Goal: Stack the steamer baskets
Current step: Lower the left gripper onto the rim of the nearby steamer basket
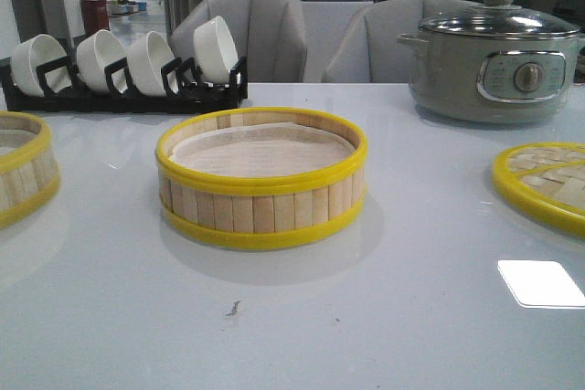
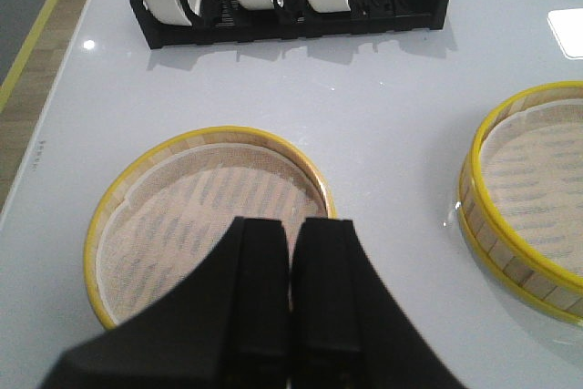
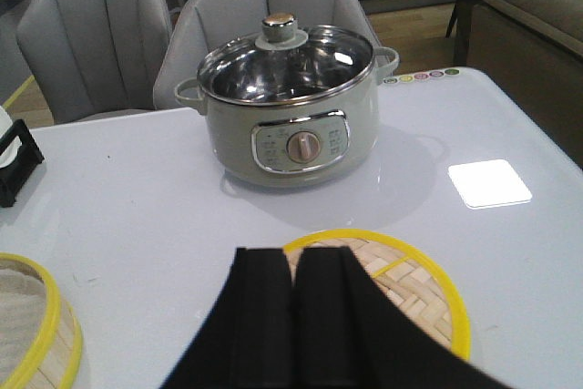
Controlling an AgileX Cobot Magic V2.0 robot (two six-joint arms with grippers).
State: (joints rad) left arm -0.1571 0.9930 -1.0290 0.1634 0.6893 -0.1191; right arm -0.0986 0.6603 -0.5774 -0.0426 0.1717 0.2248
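One steamer basket (image 1: 261, 180) stands in the middle of the table, paper liner inside; it also shows in the left wrist view (image 2: 533, 198) and the right wrist view (image 3: 32, 339). The second steamer basket (image 1: 23, 166) stands at the left edge of the front view and lies under my left gripper (image 2: 291, 225) in the left wrist view (image 2: 196, 216). The left gripper is shut and empty, above that basket. My right gripper (image 3: 293, 257) is shut and empty, above the flat woven lid (image 3: 410, 289). Neither gripper shows in the front view.
A grey-green electric pot (image 1: 494, 61) with glass lid stands back right. The woven lid (image 1: 547, 184) lies at the right. A black rack with white bowls (image 1: 128, 66) stands back left. Two grey chairs (image 1: 265, 34) are behind the table.
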